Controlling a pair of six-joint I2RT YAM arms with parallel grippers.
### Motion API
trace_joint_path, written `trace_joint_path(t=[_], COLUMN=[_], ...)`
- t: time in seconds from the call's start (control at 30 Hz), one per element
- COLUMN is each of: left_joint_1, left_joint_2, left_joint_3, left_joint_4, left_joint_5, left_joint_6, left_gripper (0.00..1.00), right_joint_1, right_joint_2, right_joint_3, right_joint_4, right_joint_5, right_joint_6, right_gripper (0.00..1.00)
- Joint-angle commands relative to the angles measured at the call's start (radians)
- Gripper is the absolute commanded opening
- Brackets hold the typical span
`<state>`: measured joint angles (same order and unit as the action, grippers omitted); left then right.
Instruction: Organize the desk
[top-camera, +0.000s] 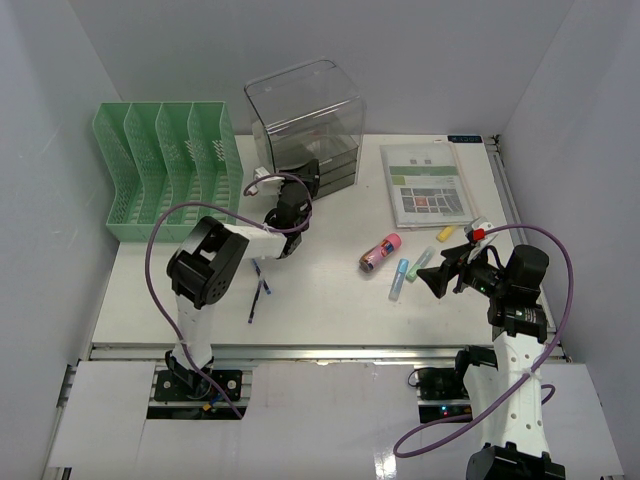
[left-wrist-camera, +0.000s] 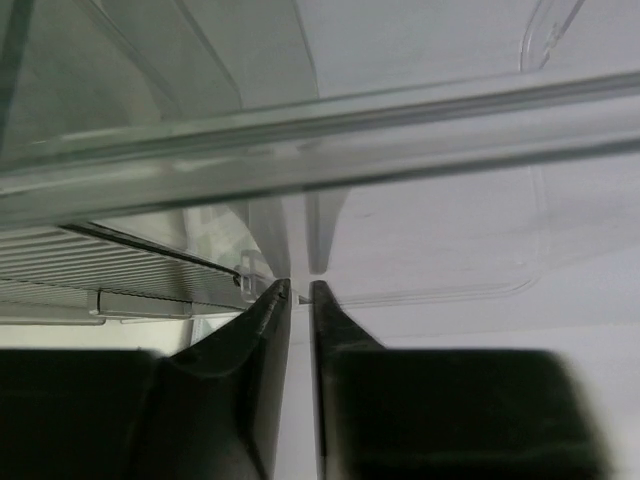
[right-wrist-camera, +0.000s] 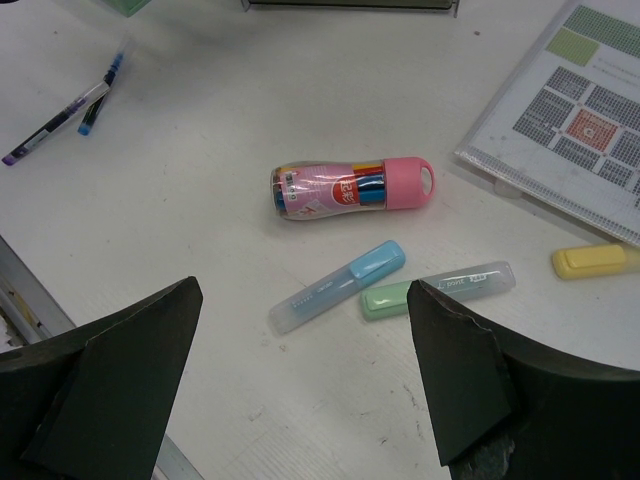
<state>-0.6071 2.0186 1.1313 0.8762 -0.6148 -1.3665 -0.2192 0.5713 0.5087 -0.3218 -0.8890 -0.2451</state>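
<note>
Nothing legible — print on the pen tube (right-wrist-camera: 350, 188), the highlighters (right-wrist-camera: 338, 286) and the sheet (right-wrist-camera: 590, 120) is too small.

Whether the left end effector (left-wrist-camera: 298, 288) pinches the blurred clear box (left-wrist-camera: 330, 130) cannot be told.

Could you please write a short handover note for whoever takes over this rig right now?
Left gripper: jaws nearly together at the clear drawer box; whether it grips anything cannot be told.
Right gripper: open, empty, above the desk.
Loose there: pink marker tube, blue highlighter, green highlighter, yellow highlighter, pens, sleeved sheet.
Done: nothing visibly put away.
Left: sort all loose items; green file rack stands at back left.
</note>
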Motion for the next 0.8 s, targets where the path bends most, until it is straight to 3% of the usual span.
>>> trace_joint_path(t=[0.0, 0.07, 0.2, 0.47, 0.77], left_joint_1=[0.009, 0.007, 0.002, -0.009, -0.013], left_joint_2=[-0.010, -0.016, -0.028, -0.071, -0.105], left_joint_3=[0.009, 0.000, -0.013, 0.016, 0.019], left_joint_4=[-0.023, -0.034, -0.029, -0.141, -0.238], left_joint_5=[0.012, 0.027, 0.032, 0.014, -0.007], left_joint_6=[-0.015, -0.024, -0.017, 0.043, 0.039], left_gripper=[0.45, 0.52, 0.53, 0.37, 0.47], right_joint_1=[0.006, 0.006, 0.005, 0.006, 0.006], right_joint_2=[0.004, 0.006, 0.007, 0.007, 0.007], right_joint_3=[0.034, 0.035, 0.035, 0.033, 0.034], right_joint_4=[0.003, 0.002, 0.002, 0.001, 0.003], right_joint_5=[-0.001, -0.004, -0.004, -0.004, -0.004], right_joint_6=[-0.014, -0.013, -0.013, -0.013, -0.015], right_gripper=[0.90, 0.90, 0.90, 0.90, 0.90])
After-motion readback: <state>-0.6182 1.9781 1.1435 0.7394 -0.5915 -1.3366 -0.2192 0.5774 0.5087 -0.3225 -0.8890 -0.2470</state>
